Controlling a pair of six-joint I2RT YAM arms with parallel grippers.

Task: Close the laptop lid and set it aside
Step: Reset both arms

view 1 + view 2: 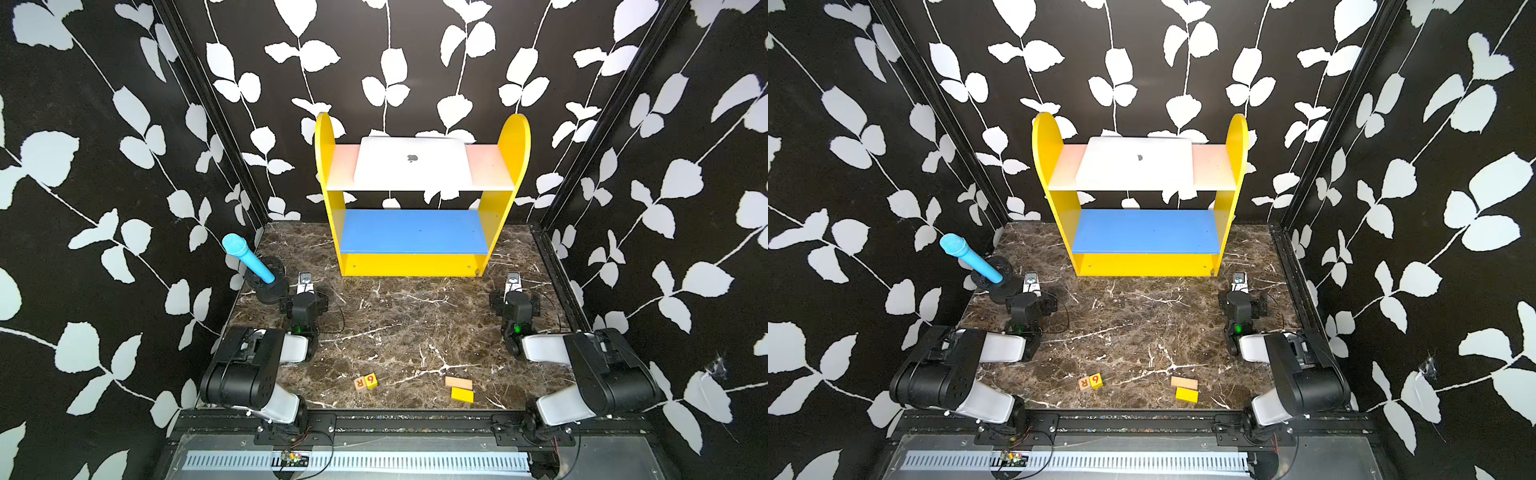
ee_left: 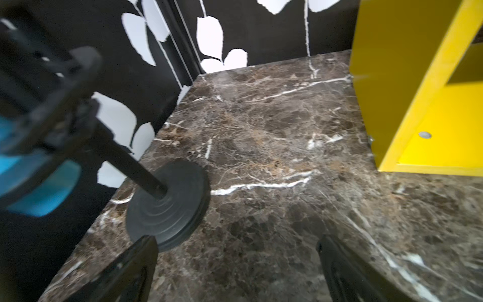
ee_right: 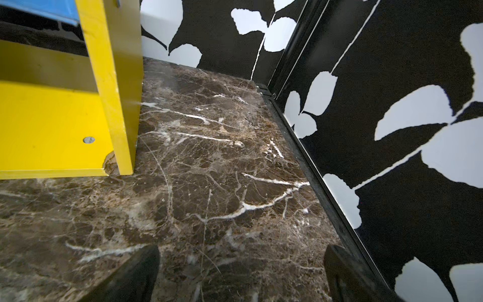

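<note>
The silver-white laptop (image 1: 412, 163) (image 1: 1136, 163) lies flat on the pale top board of the yellow shelf unit (image 1: 325, 166) at the back, seen in both top views. The laptop lid (image 1: 436, 174) faces up with its dark apple logo showing, and no screen or keyboard is visible. My left gripper (image 1: 305, 279) (image 2: 236, 240) rests low over the marble table in front of the shelf's left side, open and empty. My right gripper (image 1: 514, 279) (image 3: 243, 249) rests likewise at the right, open and empty. Both are far below the laptop.
A blue microphone (image 1: 245, 255) leans in a black stand with a round base (image 2: 167, 206) close beside the left gripper. The shelf's blue lower board (image 1: 413, 230) is bare. Two letter cubes (image 1: 365, 381), a wooden block (image 1: 458, 382) and a yellow block (image 1: 462, 395) lie near the table's front edge.
</note>
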